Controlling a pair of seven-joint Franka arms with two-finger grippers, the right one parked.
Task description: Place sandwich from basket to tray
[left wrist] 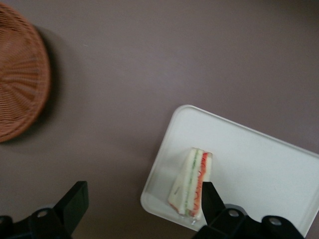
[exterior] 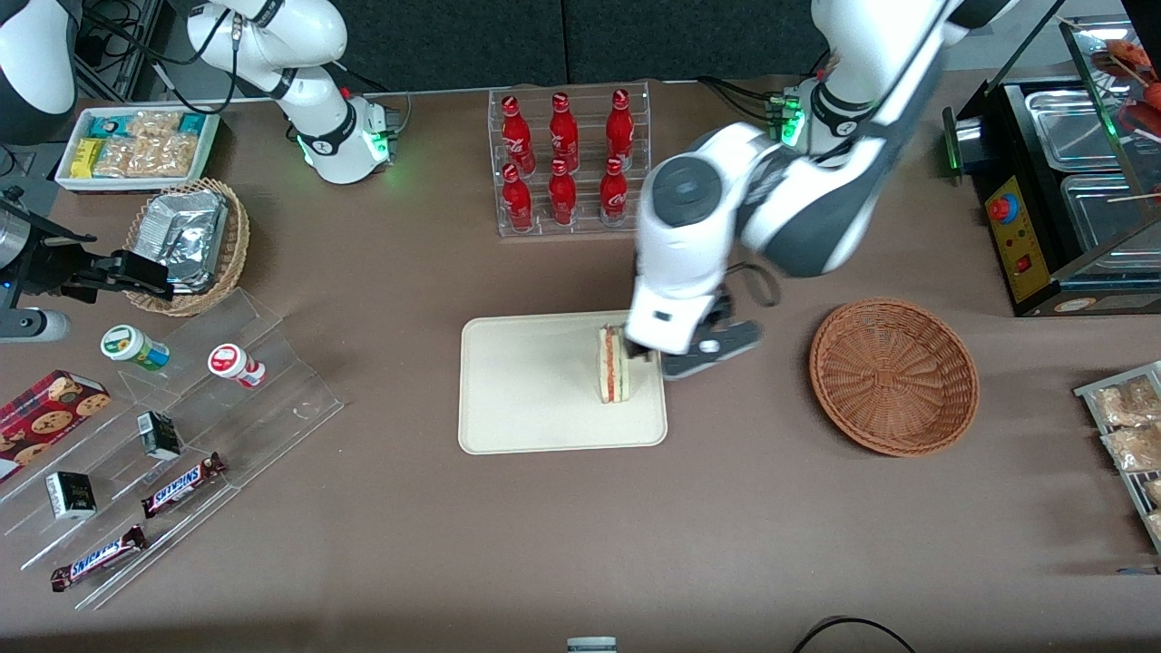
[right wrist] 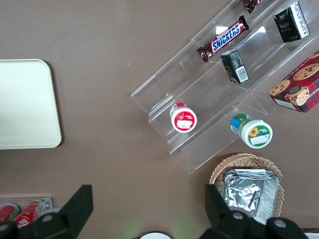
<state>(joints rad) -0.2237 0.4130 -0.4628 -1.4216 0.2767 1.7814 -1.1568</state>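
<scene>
Brown and matte, the desk (exterior: 453, 544) spreads under the working arm, carrying a rack of red bottles (exterior: 567, 159) farther from the front camera and a clear stepped display of snack bars (exterior: 181, 485) toward the parked arm's end. We see the sandwich (exterior: 613, 365) already out of the basket (exterior: 893, 375): it stands on edge on the tray (exterior: 535, 390), close to the rim that faces the basket, its red and green filling turned upward. The basket sits beside the tray, toward the working arm's end, and it looks empty from the front.

The claw (exterior: 676, 355) hangs over that same edge of the tray. In the wrist view its two fingers (left wrist: 212, 196) stand wide apart, one appearing beside the filling edge of the sandwich (left wrist: 192, 181), the other out over bare desk (left wrist: 124, 74), so we read the claw (left wrist: 144, 201) as released, not gripping. Whether that near finger actually touches the bread we cannot quite tell from this angle.

We judge the placing as essentially done: the wedge rests on the tray (left wrist: 259, 159) under its own weight, set near the rim probably because that is the shortest reach from the basket (left wrist: 20, 74). What remains, we think, is moving away, whether or not the claw has already lifted clear of the narrow wedge.
</scene>
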